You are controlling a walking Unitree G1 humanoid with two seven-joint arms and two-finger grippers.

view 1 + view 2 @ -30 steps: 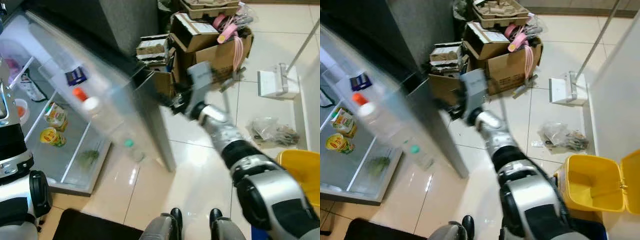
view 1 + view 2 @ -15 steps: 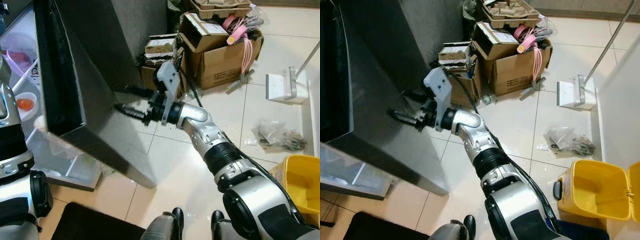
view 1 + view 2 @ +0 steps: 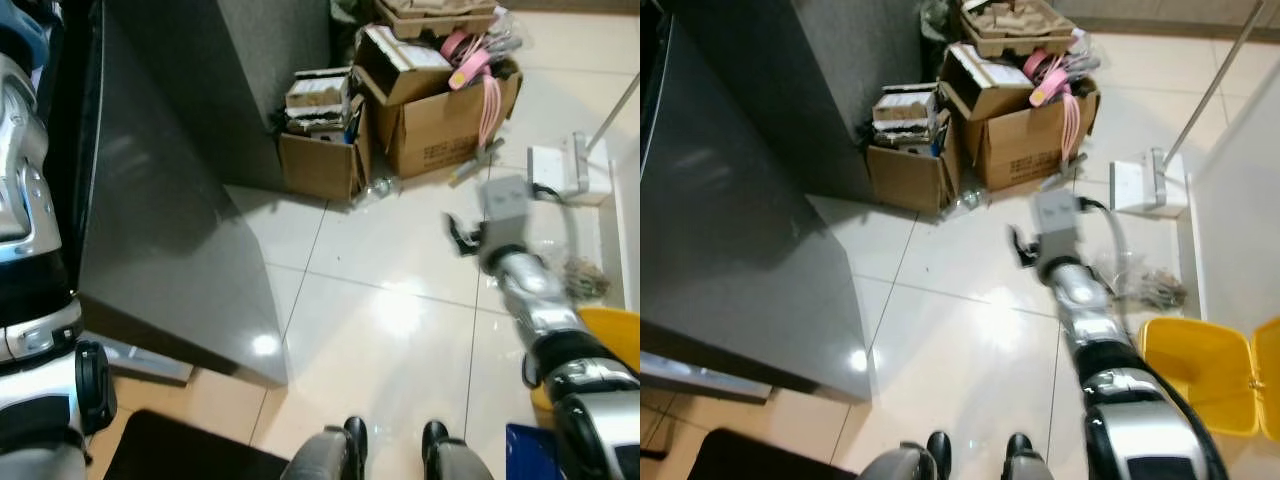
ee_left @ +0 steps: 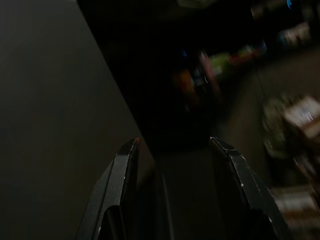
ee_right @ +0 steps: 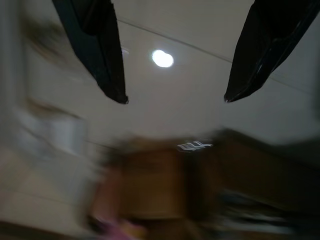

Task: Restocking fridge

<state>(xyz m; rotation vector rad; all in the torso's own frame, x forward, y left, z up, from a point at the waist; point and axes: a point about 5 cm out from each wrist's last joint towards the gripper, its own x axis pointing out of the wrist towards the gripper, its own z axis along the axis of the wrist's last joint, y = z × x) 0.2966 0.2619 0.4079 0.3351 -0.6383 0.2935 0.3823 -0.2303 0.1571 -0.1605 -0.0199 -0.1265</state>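
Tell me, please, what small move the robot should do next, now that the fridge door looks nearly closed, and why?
Probably lower the right gripper to rest at the robot's side. It hangs open and empty over the floor tiles, well apart from the fridge door, which looks nearly shut. The left gripper is open too, holding nothing.

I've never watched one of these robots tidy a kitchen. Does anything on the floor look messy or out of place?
Yes. Overstuffed cardboard boxes are heaped against the grey fridge side, one spilling pink items. A crumpled plastic bag lies loose on the tiles beside the open yellow bin. The right gripper hangs open above bare floor.
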